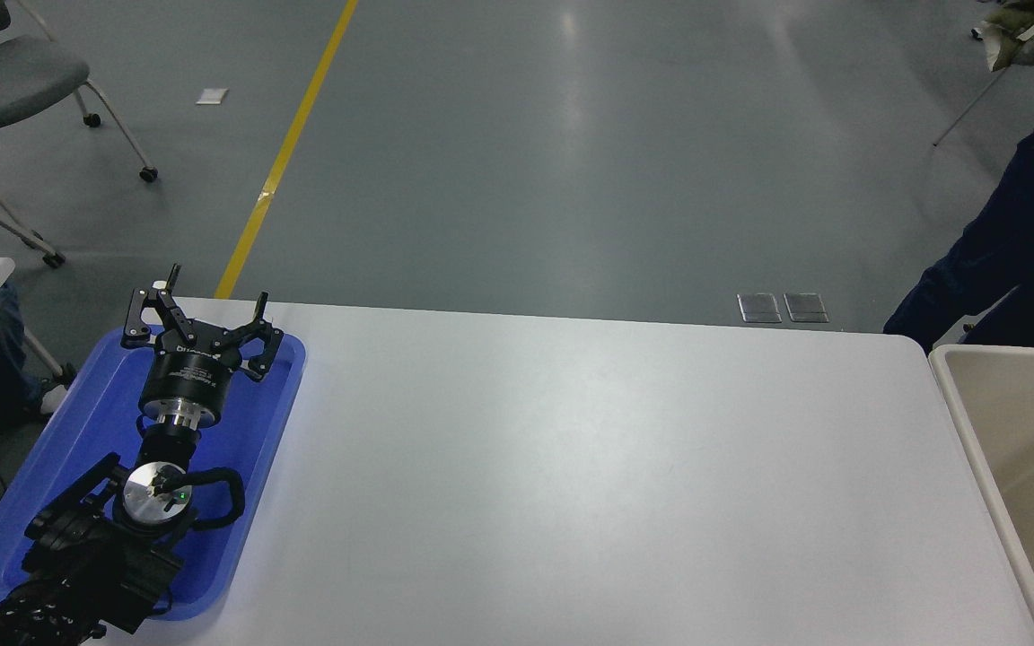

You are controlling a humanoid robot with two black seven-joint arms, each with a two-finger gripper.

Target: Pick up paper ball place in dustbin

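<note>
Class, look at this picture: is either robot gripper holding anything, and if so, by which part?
Nothing that can be seen. The left gripper is open and empty over the blue tray; the right gripper is out of view, as is the paper ball.
</note>
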